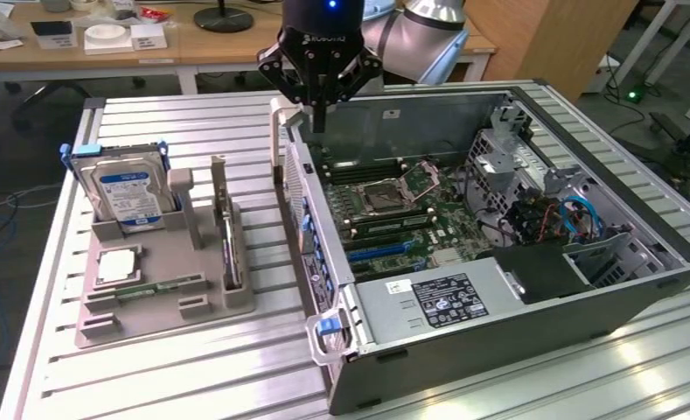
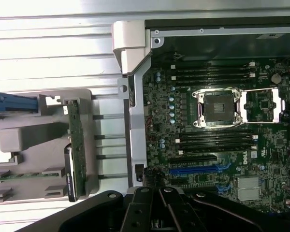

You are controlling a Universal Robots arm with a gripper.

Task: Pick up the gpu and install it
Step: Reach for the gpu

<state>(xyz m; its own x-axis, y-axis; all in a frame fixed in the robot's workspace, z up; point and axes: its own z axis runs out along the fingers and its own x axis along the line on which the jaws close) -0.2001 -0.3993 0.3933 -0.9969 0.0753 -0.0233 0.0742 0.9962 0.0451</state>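
The gpu (image 1: 226, 234) is a thin dark card standing on edge in a slot of the grey holder (image 1: 205, 304), to the exterior view's left of the open computer case (image 1: 484, 337). In the wrist view the gpu (image 2: 74, 150) shows edge-on, with a green board edge and a dark end. My gripper (image 1: 317, 121) hangs above the case's far left corner, well apart from the gpu, shut with nothing between its fingers. In the wrist view my gripper (image 2: 157, 215) is over the case wall near the motherboard (image 2: 217, 135).
The holder also carries a silver hard drive with a blue label (image 1: 128, 197), a processor chip (image 1: 117, 265) and a green memory stick (image 1: 158, 287). Blue expansion slots (image 1: 379, 249) lie on the motherboard. A desk with small items (image 1: 111, 39) stands behind the slatted metal table (image 1: 181, 376).
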